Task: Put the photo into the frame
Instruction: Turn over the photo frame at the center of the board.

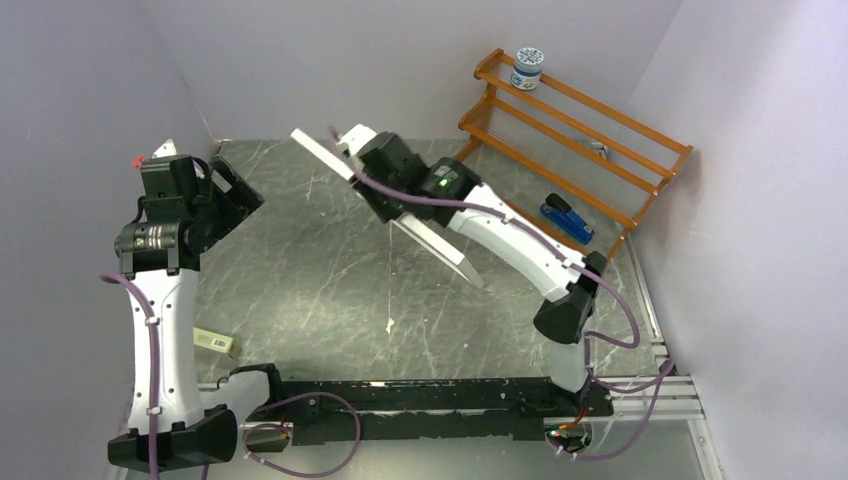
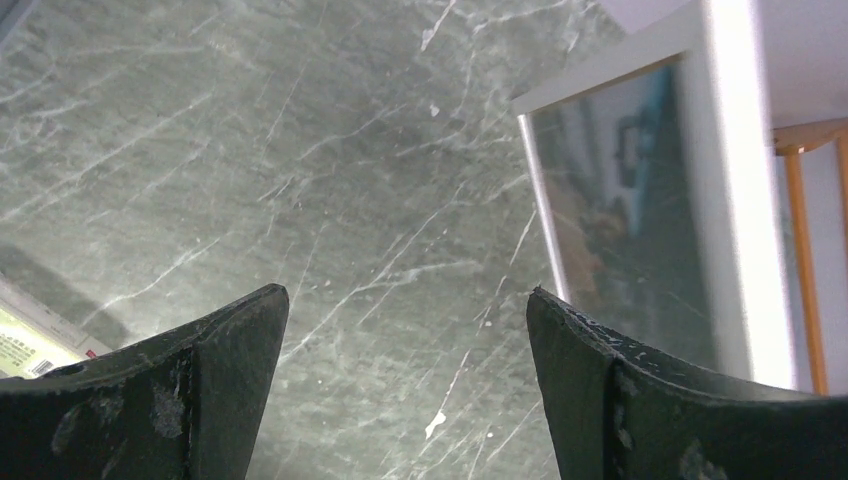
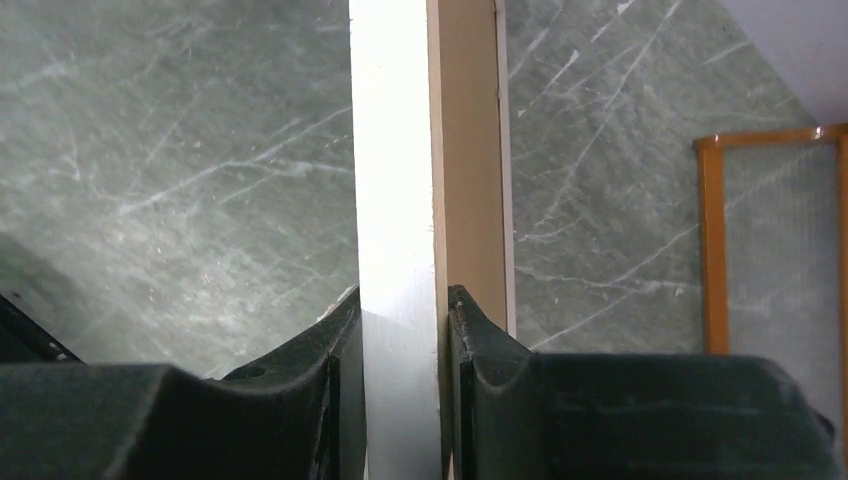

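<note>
Slantwise, frame (image 1: 441, 244) in right pincer (image 3: 402, 295), jar label (image 1: 527, 70) blurred

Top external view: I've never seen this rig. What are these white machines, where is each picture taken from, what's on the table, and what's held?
The white machines are two robot arms bolted at the table's near edge. The top view looks down from above and behind them. The other pictures come from a camera on each wrist, its black fingers at the bottom. The right gripper is shut on the frame, holding it by its edge, tilted over the table. The left gripper is open and empty, facing the frame's pane. Blurred dark shapes show in it, too unclear to name. On the table: a yellowish box by the left arm and, far right, an orange rack with a jar on top.
</note>
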`<act>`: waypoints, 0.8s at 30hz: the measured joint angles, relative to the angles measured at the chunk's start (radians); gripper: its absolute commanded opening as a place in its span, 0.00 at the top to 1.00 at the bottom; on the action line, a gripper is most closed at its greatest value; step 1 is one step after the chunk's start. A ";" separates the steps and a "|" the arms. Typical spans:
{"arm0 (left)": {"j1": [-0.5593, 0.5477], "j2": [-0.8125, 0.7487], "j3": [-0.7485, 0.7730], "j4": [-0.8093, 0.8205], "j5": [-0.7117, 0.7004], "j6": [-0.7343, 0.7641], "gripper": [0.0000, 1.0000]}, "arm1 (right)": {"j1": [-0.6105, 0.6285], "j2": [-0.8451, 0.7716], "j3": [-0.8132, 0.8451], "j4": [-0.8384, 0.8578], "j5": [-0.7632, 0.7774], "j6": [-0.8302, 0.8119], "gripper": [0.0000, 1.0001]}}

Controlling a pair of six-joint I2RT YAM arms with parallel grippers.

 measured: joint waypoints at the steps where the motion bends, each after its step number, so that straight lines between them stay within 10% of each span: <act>1: 0.000 -0.003 -0.018 0.002 0.001 0.000 0.06 | -0.024 -0.014 -0.010 0.008 -0.023 0.019 1.00; 24: 0.000 0.089 -0.319 0.133 0.245 -0.016 0.08 | -0.607 -0.227 -0.415 0.400 -0.649 0.393 1.00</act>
